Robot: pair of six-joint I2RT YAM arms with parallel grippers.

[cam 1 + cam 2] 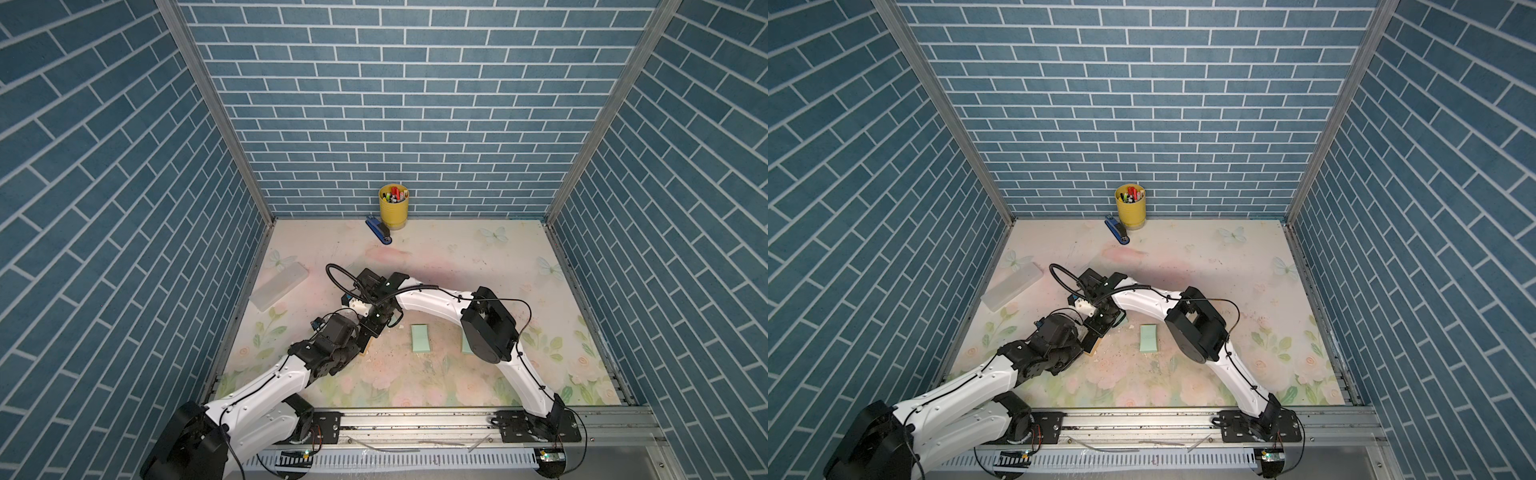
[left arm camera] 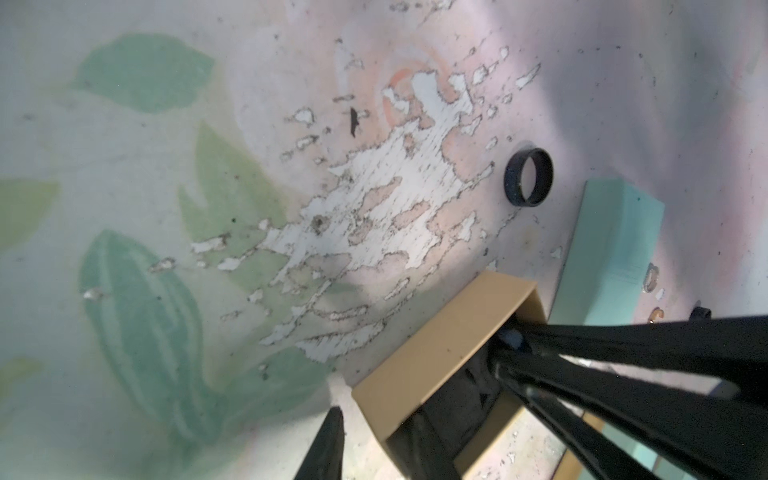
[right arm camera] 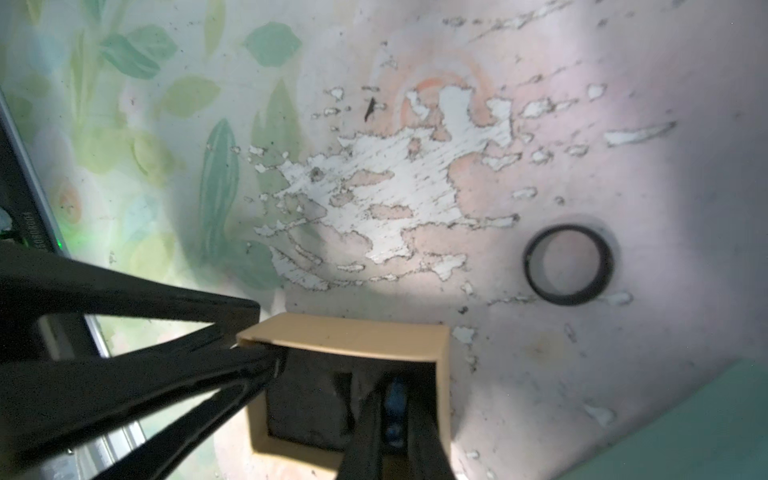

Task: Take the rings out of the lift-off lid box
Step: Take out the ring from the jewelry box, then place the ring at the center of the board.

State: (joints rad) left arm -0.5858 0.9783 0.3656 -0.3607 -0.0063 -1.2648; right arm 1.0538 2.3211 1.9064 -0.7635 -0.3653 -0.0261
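- The brown box (image 3: 345, 332) is sitting open toward 8 o'clock from the middle of the counter (image 1: 457, 266). One of its walls is being straddled by the left tool's part-open jaws.
- The right tool (image 3: 392, 397) is being reached down into the box with its jaws closed. Whether a ring is caught between them cannot be told.
- One black ring (image 3: 570, 298) is lying flat on the counter near the box, not touching it. A mint-green piece (image 2: 615, 241), likely the lid, is lying close by.
- The rings are being judged stiff, very light and smooth, so they are likely to slip or roll. The band is best pinched with one fingertip inside the hole and one outside.
- The thin card box is being judged light and easily shifted, so a steadying grip on its wall is called for.
- No brand or label is being shown on the box, the green piece or the ring. Small lettering on a dark bar (image 3: 31, 226) is too blurred to be read.
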